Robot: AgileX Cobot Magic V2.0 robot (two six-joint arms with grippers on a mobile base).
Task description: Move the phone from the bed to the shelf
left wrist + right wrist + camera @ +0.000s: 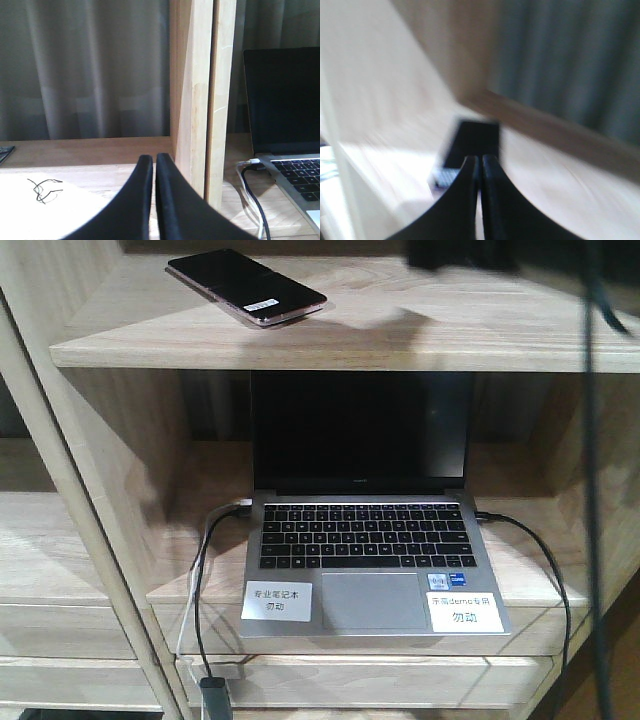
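Observation:
The slim black phone (245, 285) lies flat on the upper board of the pale wooden shelf (420, 330), at its left end, with nothing touching it. In the blurred right wrist view the phone (472, 140) rests on the board (560, 185) just beyond my right gripper (481, 159), which is shut and empty. A dark blur of the right arm (470, 252) crosses the top right of the front view. My left gripper (154, 159) is shut on nothing, low beside a shelf upright (192, 90). The bed is out of view.
An open silver laptop (365, 530) with a dark screen sits on the lower board, cables (205, 570) plugged into both its sides. In the left wrist view the laptop (285, 100) is right of the upright, with a white sheet (40, 200) at left and a grey curtain (90, 65) behind.

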